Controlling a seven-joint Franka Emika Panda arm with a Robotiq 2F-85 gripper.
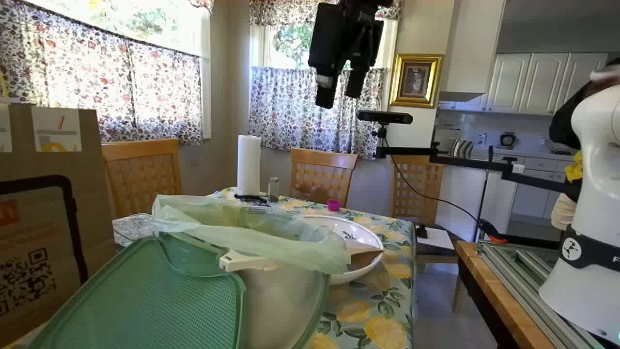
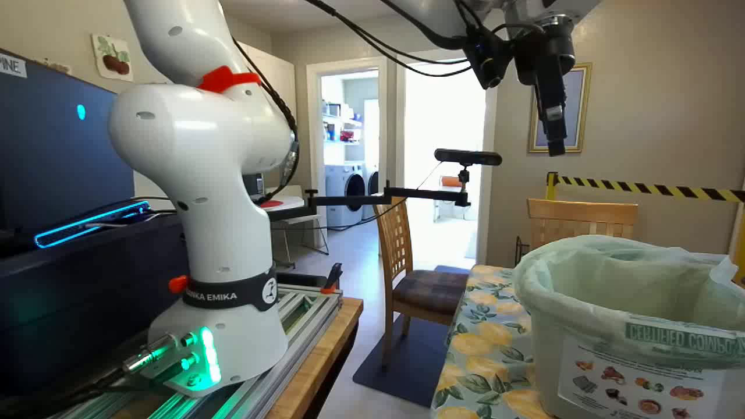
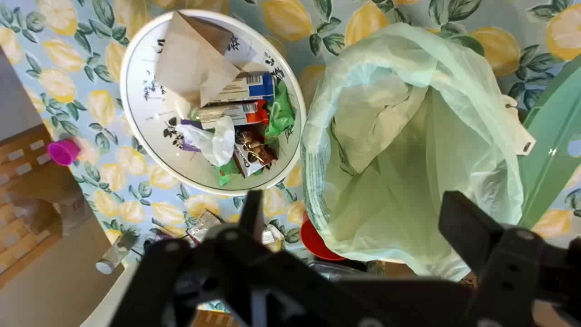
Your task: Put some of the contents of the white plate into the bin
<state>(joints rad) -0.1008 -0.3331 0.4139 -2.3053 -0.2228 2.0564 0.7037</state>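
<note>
The white plate (image 3: pixel 152 120) lies on the lemon-print tablecloth beside the bin; it partly shows in an exterior view (image 1: pixel 346 277). It holds a brown paper piece (image 3: pixel 193 63), small boxes (image 3: pixel 233 113), a crumpled white piece (image 3: pixel 215 143), a green wrapper (image 3: pixel 280 113) and a brown wrapper (image 3: pixel 254 152). The bin (image 3: pixel 315 181), lined with a pale-green bag, stands close to the plate; it shows in both exterior views (image 1: pixel 286 300) (image 2: pixel 547 349). My gripper (image 3: pixel 352 204) is open and empty, high above the table, as both exterior views show (image 1: pixel 340 94) (image 2: pixel 556 145).
A green lid (image 1: pixel 160 300) leans by the bin, near a brown paper bag. A red cup (image 3: pixel 317 243) touches the bin's edge in the wrist view. A pink cup (image 3: pixel 63 152), paper-towel roll (image 1: pixel 249 167) and jar (image 1: pixel 273 189) stand farther off. A camera (image 1: pixel 385 117) sits on a bracket.
</note>
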